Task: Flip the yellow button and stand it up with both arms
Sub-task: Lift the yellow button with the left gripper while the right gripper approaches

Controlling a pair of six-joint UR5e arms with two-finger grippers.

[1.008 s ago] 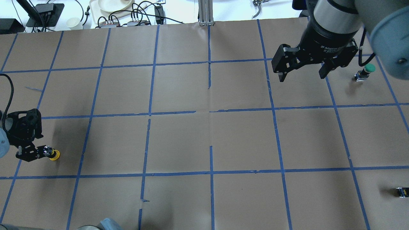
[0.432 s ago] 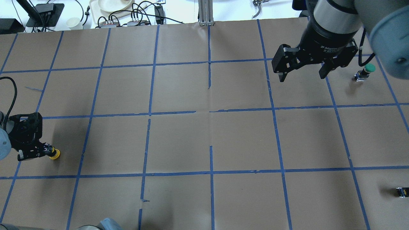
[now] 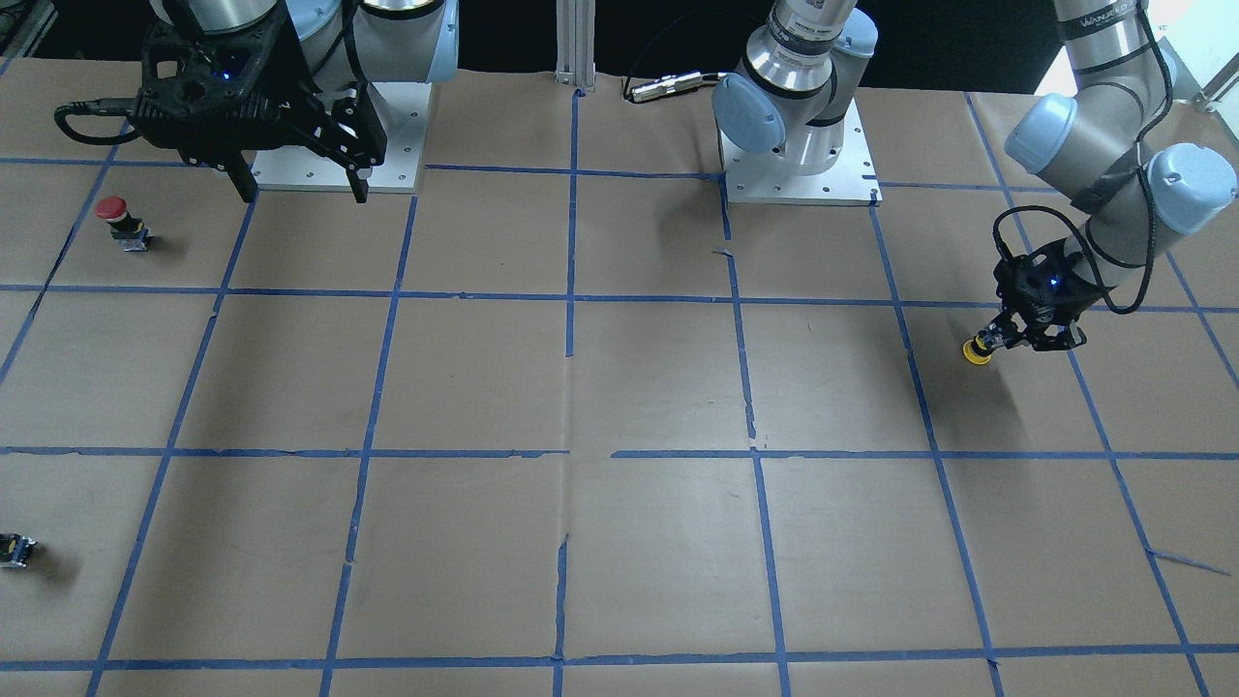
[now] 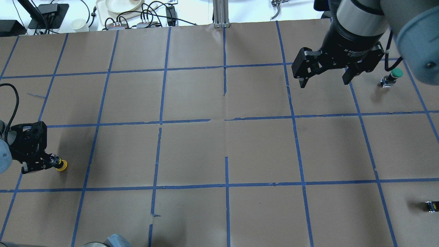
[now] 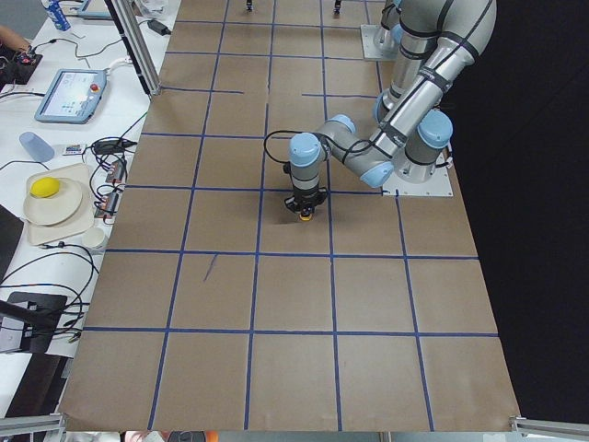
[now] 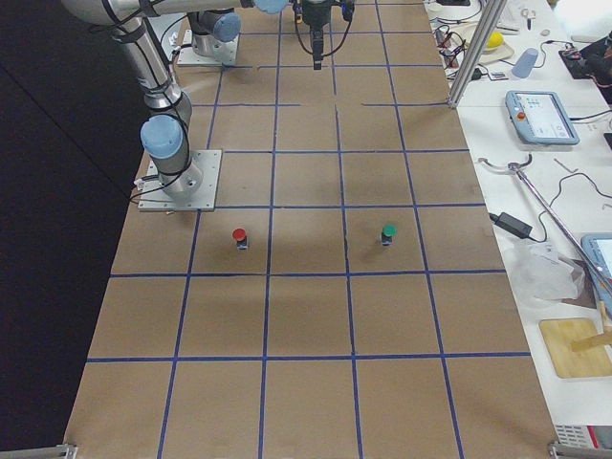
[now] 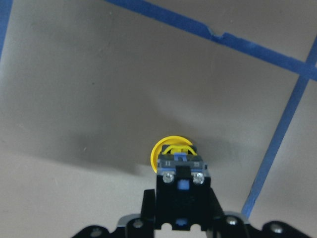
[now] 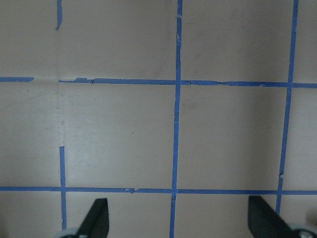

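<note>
Yellow plastic, round and smooth like a mushroom top: that's the cap of the yellow button (image 7: 172, 148). Its boxy black & silver body w/ two shiny screws is pinched in the left end effector (image 4: 50, 162), black fingers closed tight on it. The cap sticks out past the fingertips and tips down toward the surface (image 4: 192, 151), at the far left edge in the overhead view. Can't tell if the cap touches.

The surface is flat brown paper w/ blue tape lines making squares.

The right end effector (image 4: 324, 82) hangs over the other side, fingers spread wide apart. Near it stand a green button (image 4: 396, 73) & a red button (image 3: 114, 208), round caps up.
</note>
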